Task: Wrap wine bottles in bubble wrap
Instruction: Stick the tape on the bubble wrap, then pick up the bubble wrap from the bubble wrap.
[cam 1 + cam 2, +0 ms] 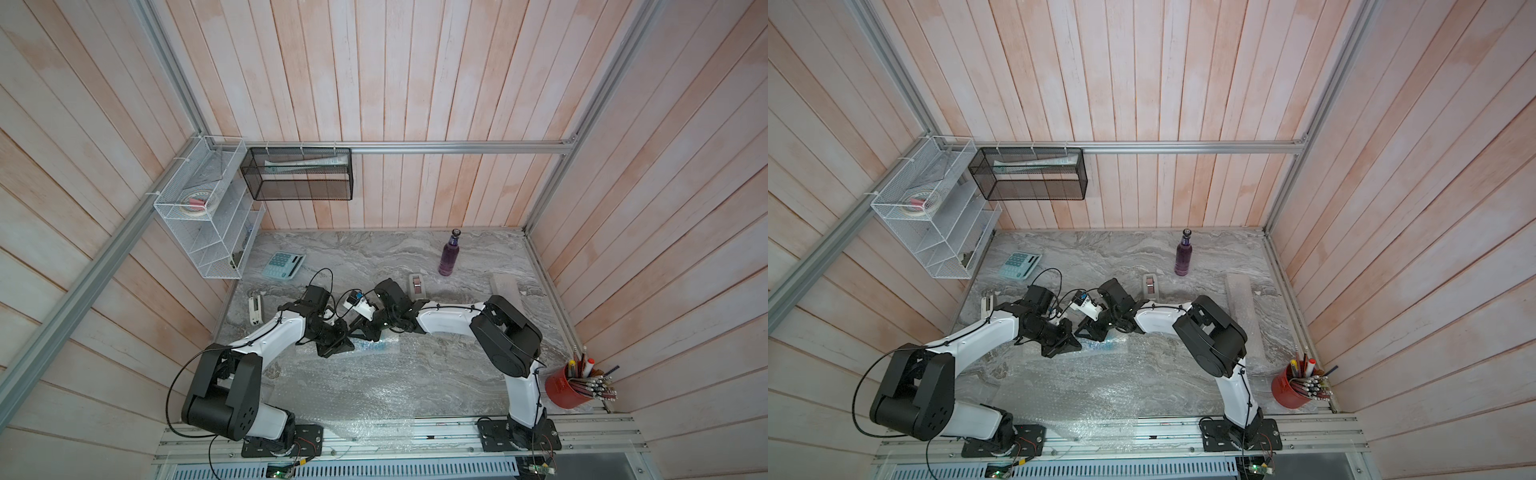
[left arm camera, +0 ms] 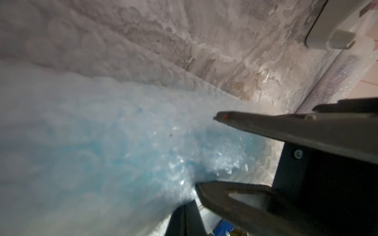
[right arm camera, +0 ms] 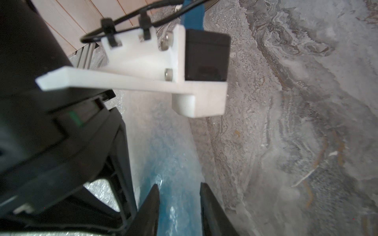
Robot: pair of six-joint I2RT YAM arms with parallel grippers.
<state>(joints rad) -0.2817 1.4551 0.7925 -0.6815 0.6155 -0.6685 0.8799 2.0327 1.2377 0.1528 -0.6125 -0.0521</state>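
Note:
A blue wine bottle [image 1: 374, 348] lies mid-table, rolled in the far edge of a bubble wrap [image 1: 353, 395] sheet that spreads toward the front. My right gripper [image 3: 179, 185] is shut on this wrapped bottle [image 3: 176, 163], one finger on each side. Its fingers [image 2: 266, 126] show in the left wrist view around the blue bundle [image 2: 122, 155]. My left gripper [image 2: 188, 206] is shut on the bubble wrap just beside it, its tips partly hidden under the sheet. In both top views the two grippers nearly touch. A purple wine bottle [image 1: 449, 255] stands upright at the back.
A grey tape dispenser [image 1: 417, 286] sits behind the right gripper. A rolled bubble wrap tube [image 1: 1244, 316] lies at the right. A calculator [image 1: 282, 265] and a stapler [image 1: 255, 309] lie at the left. A red pencil cup [image 1: 567, 388] stands front right.

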